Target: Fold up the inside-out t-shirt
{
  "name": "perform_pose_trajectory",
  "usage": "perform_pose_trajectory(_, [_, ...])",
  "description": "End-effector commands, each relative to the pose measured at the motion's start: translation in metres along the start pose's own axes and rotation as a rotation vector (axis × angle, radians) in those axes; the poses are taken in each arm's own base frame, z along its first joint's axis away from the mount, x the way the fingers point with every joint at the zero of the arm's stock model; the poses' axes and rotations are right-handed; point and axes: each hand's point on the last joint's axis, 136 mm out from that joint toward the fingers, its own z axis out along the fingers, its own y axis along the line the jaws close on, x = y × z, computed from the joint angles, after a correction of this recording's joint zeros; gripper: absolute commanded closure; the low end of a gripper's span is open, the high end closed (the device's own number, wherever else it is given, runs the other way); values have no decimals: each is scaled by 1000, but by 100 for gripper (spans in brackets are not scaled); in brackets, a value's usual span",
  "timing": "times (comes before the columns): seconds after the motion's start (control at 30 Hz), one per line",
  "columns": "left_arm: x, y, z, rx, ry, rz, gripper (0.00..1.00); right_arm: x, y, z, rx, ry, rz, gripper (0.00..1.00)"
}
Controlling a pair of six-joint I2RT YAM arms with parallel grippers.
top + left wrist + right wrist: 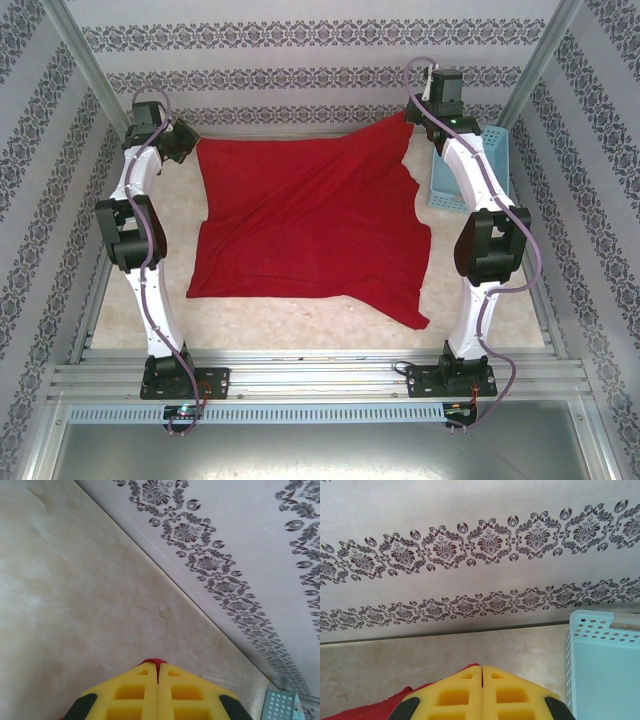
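Note:
The red t-shirt (pixel 310 215) lies spread over the middle of the table, its far edge stretched between both arms. My left gripper (pixel 183 140) holds the far left corner; in the left wrist view its yellow fingers (pixel 130 690) are pressed together with a sliver of the red t-shirt (pixel 152 661) pinched at the tips of the left gripper (pixel 158 666). My right gripper (pixel 420 118) holds the far right corner, lifted high. In the right wrist view the right gripper (pixel 482 669) is shut, with the red t-shirt (pixel 370 709) trailing to the left.
A light blue perforated basket (pixel 470 170) stands at the back right beside the right arm, and its wall (pixel 605 665) fills the right wrist view's right side. Patterned walls (pixel 320 60) enclose the table on three sides. Bare marble tabletop (pixel 300 325) runs along the near edge.

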Motion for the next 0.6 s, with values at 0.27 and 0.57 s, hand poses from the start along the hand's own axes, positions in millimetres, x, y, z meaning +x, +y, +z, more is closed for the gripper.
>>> perform_pose_trajectory(0.27, [-12, -87, -136, 31, -108, 102, 100, -68, 19, -89, -23, -195, -6, 100])
perform_pose_trajectory(0.57, [-7, -132, -268, 119, -333, 184, 100, -86, 13, -194, -29, -368, 44, 100])
